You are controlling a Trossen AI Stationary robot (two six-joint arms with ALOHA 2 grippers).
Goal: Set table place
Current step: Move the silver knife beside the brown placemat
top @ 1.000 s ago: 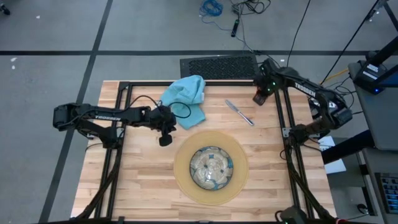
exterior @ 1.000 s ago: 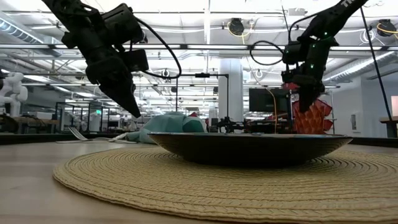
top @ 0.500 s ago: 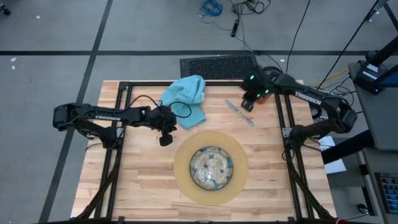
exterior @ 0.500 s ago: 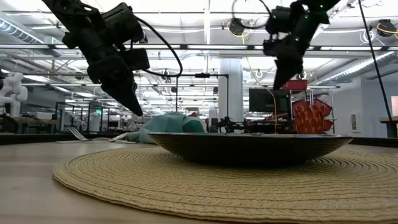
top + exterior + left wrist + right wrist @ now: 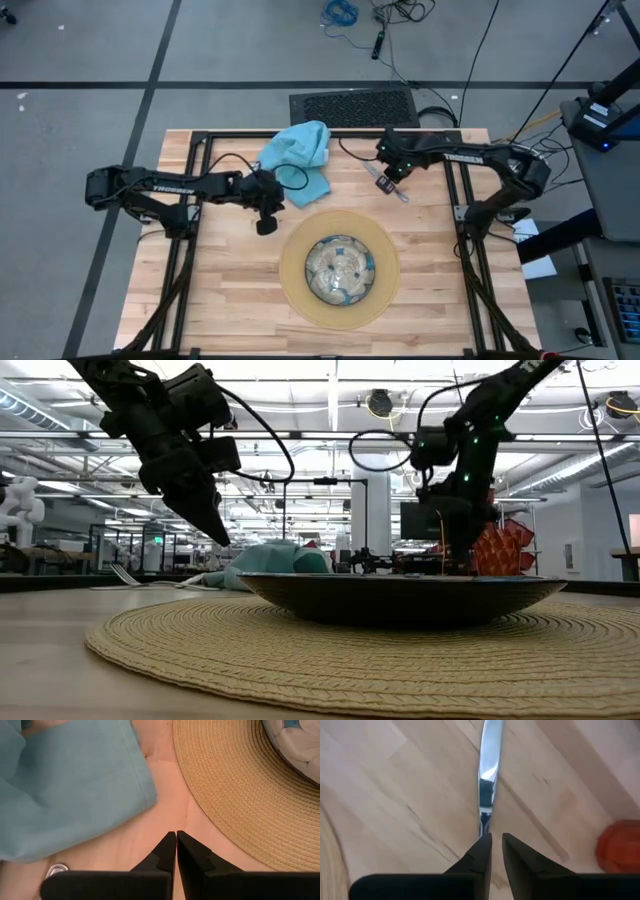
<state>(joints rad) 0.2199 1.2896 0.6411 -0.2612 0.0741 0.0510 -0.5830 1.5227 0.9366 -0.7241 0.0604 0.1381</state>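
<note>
The knife [image 5: 487, 770] lay flat on the table [image 5: 230, 290], right under the right gripper [image 5: 496, 842], whose fingers stood a little apart around its near end. It looked thin, hard and slippery, so pinching the narrow handle seemed best. The left gripper [image 5: 176, 840] hung pressed together beside the napkin [image 5: 65, 785].

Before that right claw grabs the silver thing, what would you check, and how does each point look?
1. Right claw lined up over the knife: ok.
2. Fingers far enough apart to straddle the knife: not ok, only a narrow gap.
3. Knife lying flat on bare table, clear of the mat: ok.
4. Left claw shut and parked near the napkin: ok.
5. Orange cup clear of the knife: ok.
</note>
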